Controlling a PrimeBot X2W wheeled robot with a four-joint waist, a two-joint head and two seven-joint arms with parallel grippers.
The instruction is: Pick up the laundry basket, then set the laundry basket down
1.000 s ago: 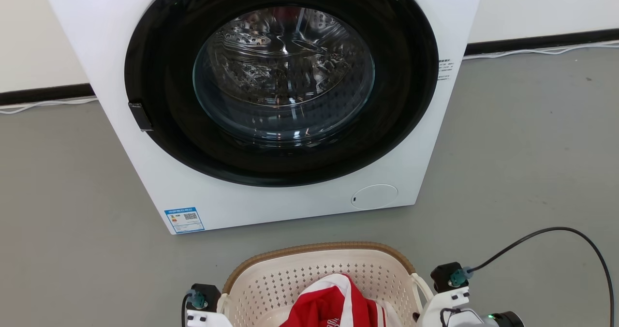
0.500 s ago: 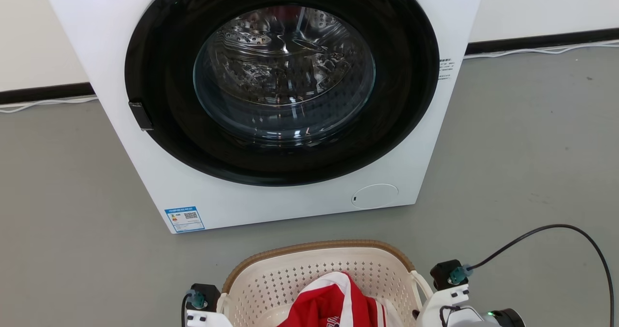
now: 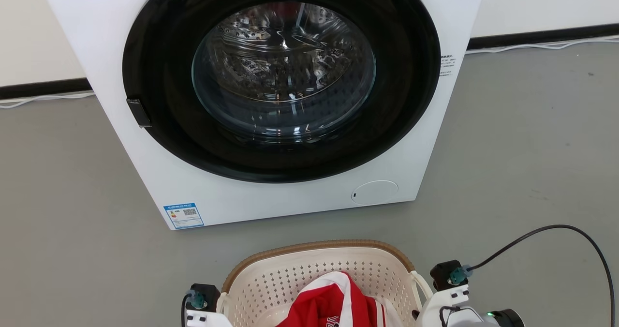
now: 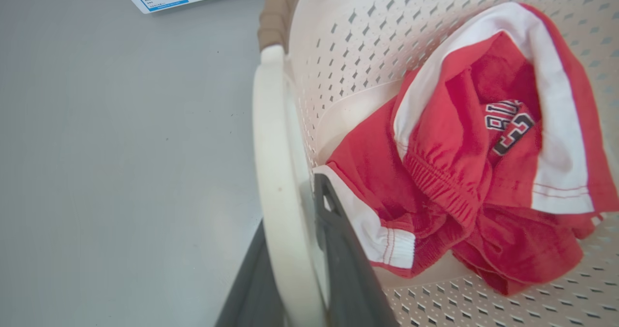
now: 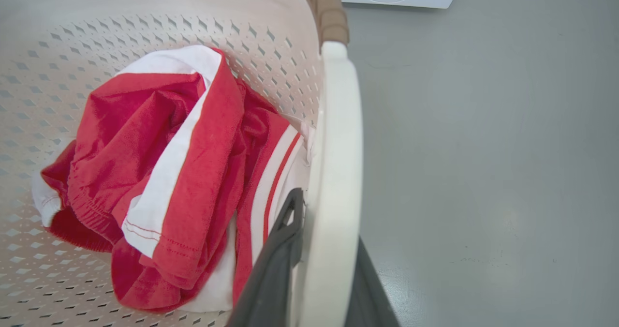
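1. Now the washer [image 3: 271, 201] sits a bit higher in the head view than a second ago, because the camera tipped. The laundry basket [image 3: 319, 247] has kept its spot at 6 o'clock in that view, with the washer at 12 o'clock.
2. The head view shows the washer's round door, a blue sticker [image 3: 184, 215] and a black cable [image 3: 556, 229] at 4 o'clock. The wrist views show the grip up close.
3. The left fingers [image 4: 338, 249] pinch the left loop handle [image 4: 271, 148], at the basket's 9 o'clock side. The right fingers [image 5: 280, 240] pinch the right loop handle [image 5: 338, 148], at 3 o'clock.
4. Red and white clothes [image 4: 459, 148] lie bunched inside the basket.
5. I cannot tell if the basket touches the grey floor [image 3: 532, 148].
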